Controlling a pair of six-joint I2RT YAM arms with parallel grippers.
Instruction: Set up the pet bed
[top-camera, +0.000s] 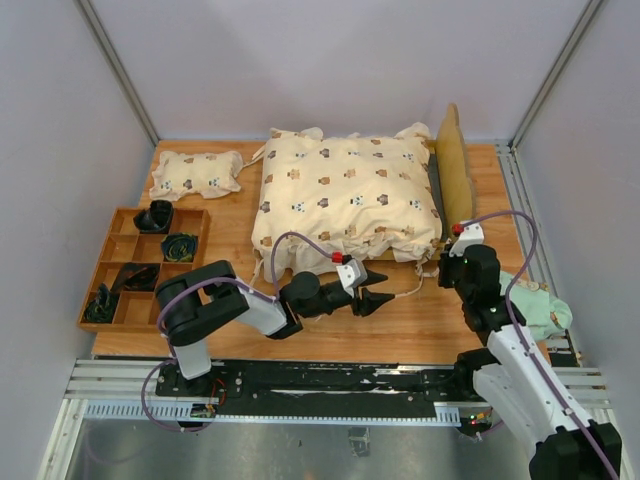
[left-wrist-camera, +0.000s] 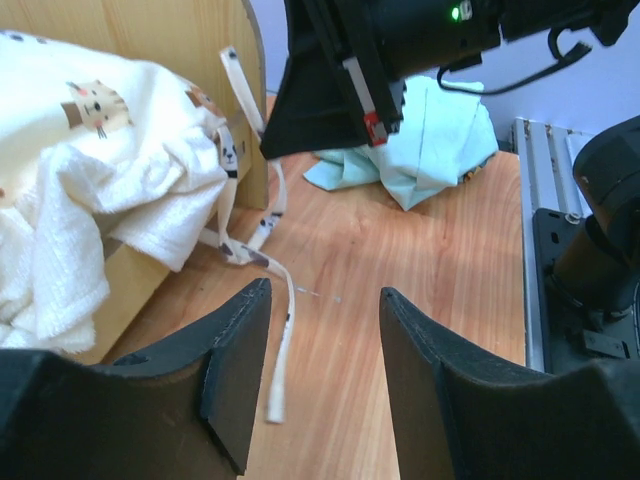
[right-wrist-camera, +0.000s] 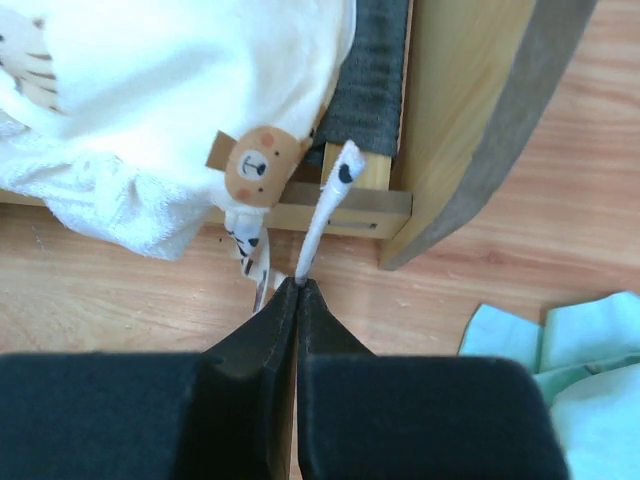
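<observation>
Pet bed (top-camera: 455, 165) sits just right of centre on the worktop (top-camera: 420, 322): probably stiff, light wood, best gripped by a rail. Quilt (top-camera: 345, 195) covering it looks floppy. Left gripper (top-camera: 376, 288) jaws gape empty; right gripper (right-wrist-camera: 298, 285) jaws pinch a thin tie (right-wrist-camera: 325, 210).

Your bed (right-wrist-camera: 450, 120) is pale, smooth wood with a matt finish and a coarse grey fabric base (right-wrist-camera: 370, 80). The quilt (top-camera: 345, 190) is soft printed cloth, fleecy underneath; its tie (right-wrist-camera: 325, 200) is flat woven tape. You work on a wood-grain table (left-wrist-camera: 400, 260) with a slight sheen. The left gripper (left-wrist-camera: 323, 290) is matt black.
</observation>
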